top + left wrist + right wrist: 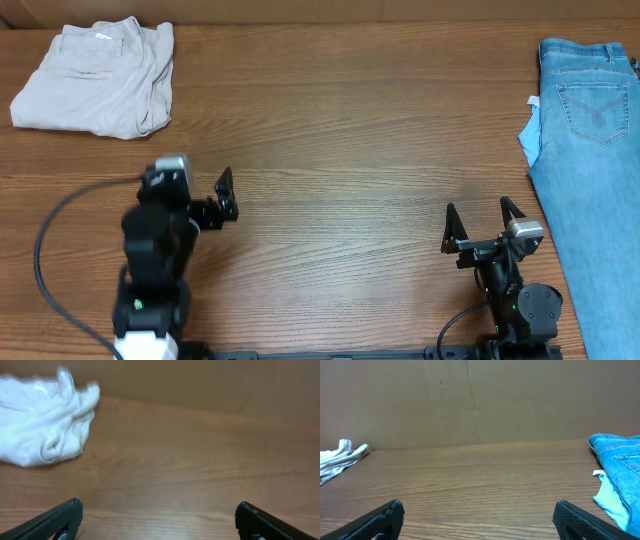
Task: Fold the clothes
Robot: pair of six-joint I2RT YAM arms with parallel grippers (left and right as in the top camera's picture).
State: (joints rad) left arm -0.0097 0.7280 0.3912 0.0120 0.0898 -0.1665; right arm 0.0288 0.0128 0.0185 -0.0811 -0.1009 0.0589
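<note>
The khaki trousers (95,78) lie at the far left corner of the wooden table (340,130), well apart from both arms. They are in a soft, loosely folded bundle. The bundle is wider from left to right than from near to far, and its long side tips a little, with the left end nearer the arms. The waistband runs along the far edge, and a back pocket faces up. The legs are folded in, so you cannot tell which way they point.

A small white tag (103,35) sits by the waistband, but it is too small to read. In the left wrist view the trousers (45,425) look bright white and blurry, and no words show there.

The blue jeans (590,150) lie flat along the right edge of the table, waist at the far end and legs running toward the near edge. One back pocket (595,105) faces up with curved stitching on it. A little white tag (530,98) sticks out at the left side of the jeans – no writing can be read on it either.

The left gripper (226,197) is over bare table, near the trousers but not touching them. Its jaws stand wide apart and hold nothing. The right gripper (482,222) is just left of the jeans – jaws spread wide too, with only bare wood between them.
</note>
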